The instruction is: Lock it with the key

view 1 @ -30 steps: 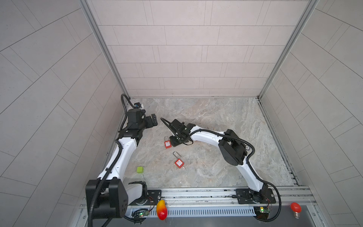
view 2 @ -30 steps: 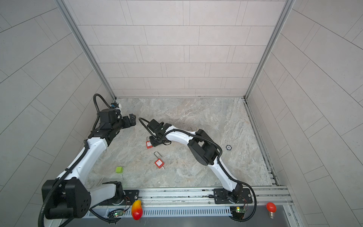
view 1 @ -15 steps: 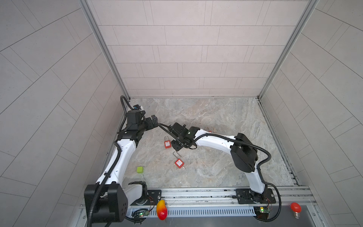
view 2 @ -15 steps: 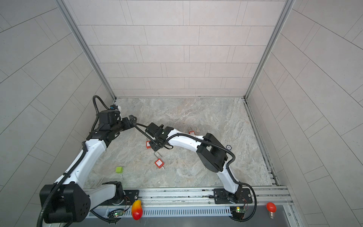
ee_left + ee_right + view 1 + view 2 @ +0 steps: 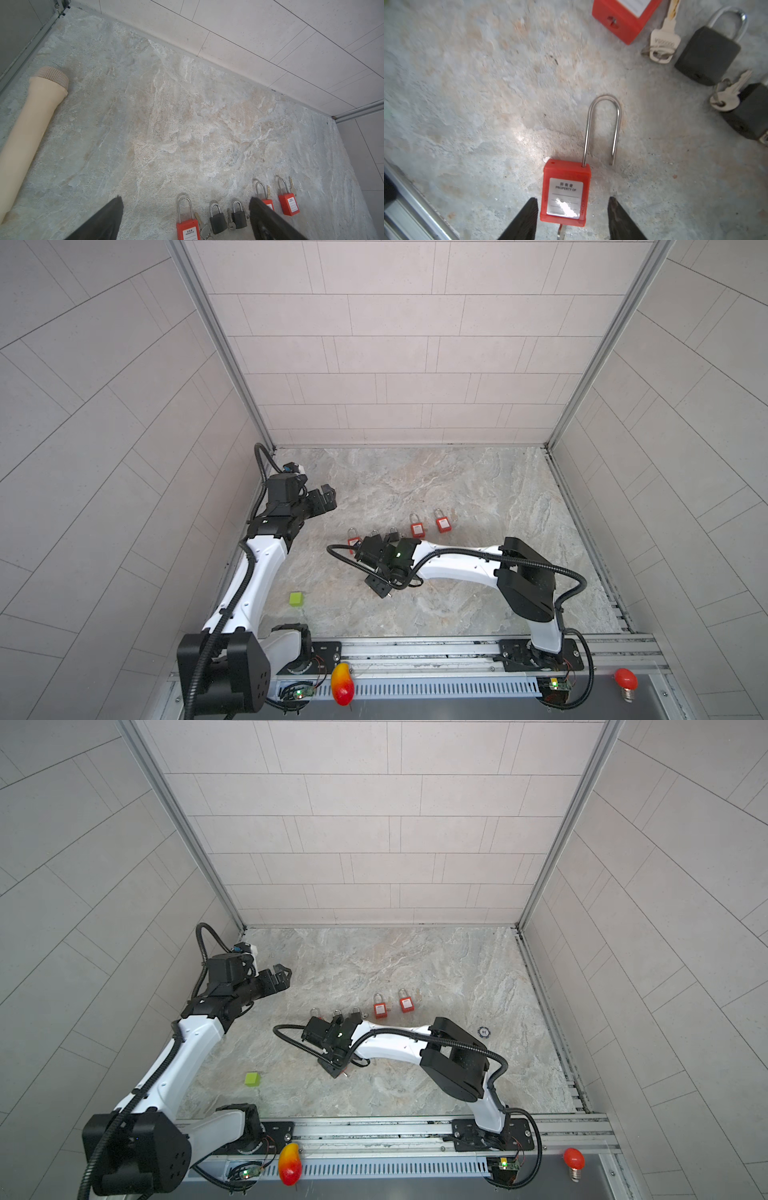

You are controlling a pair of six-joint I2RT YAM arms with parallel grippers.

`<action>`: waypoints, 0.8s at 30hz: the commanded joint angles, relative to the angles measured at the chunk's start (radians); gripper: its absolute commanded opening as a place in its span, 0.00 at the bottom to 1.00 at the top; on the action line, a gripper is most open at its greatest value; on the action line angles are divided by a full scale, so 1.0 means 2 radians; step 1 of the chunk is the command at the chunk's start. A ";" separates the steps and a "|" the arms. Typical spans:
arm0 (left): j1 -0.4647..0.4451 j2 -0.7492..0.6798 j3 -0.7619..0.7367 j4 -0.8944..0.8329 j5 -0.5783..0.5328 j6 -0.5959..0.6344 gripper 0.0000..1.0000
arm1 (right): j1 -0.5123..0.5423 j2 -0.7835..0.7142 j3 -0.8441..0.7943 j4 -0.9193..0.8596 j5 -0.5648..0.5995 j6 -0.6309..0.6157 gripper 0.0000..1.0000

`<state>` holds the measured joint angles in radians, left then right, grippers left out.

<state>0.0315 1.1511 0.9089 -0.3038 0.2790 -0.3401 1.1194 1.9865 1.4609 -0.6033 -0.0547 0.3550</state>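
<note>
The right tool [image 5: 572,199] is open. Its black fingers [image 5: 527,220] sit on each side of a red plastic padlock with a long silver metal loop [image 5: 564,172], not squeezing it. The padlock lies flat on the grey stone surface [image 5: 467,104]. One loop end is out of the body. A small silver key [image 5: 560,233] pokes from its bottom. The left tool [image 5: 323,498] is wide open and holds nothing.

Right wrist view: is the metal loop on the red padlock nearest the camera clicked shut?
No, one leg of the red padlock's shackle ends free beside the body instead of sitting inside it.
</note>
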 commanded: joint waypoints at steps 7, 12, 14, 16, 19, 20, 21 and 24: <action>0.002 0.004 0.008 -0.005 0.011 0.006 1.00 | 0.003 0.029 0.006 -0.005 0.008 0.001 0.59; 0.002 0.006 0.010 -0.008 0.014 0.011 1.00 | 0.004 0.034 0.007 -0.002 -0.005 -0.005 0.58; 0.002 0.007 0.010 -0.009 0.016 0.012 1.00 | 0.007 0.024 0.003 0.001 -0.002 -0.013 0.58; 0.002 0.008 0.010 -0.008 0.017 0.012 1.00 | 0.011 0.007 -0.007 0.010 0.009 -0.025 0.59; 0.003 0.009 0.011 -0.008 0.020 0.013 0.99 | 0.012 -0.007 -0.007 0.006 0.016 -0.033 0.59; 0.002 0.010 0.010 -0.006 0.022 0.015 0.99 | 0.014 -0.009 -0.004 0.001 0.020 -0.036 0.59; 0.002 0.010 0.010 -0.005 0.024 0.018 0.99 | 0.016 -0.011 -0.001 -0.005 0.026 -0.039 0.59; 0.003 0.011 0.010 -0.003 0.030 0.019 0.99 | 0.019 -0.008 0.000 -0.007 0.025 -0.044 0.59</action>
<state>0.0322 1.1675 0.9089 -0.3058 0.3222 -0.3130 1.1454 2.0045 1.4601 -0.5880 -0.0284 0.3069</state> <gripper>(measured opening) 0.995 0.587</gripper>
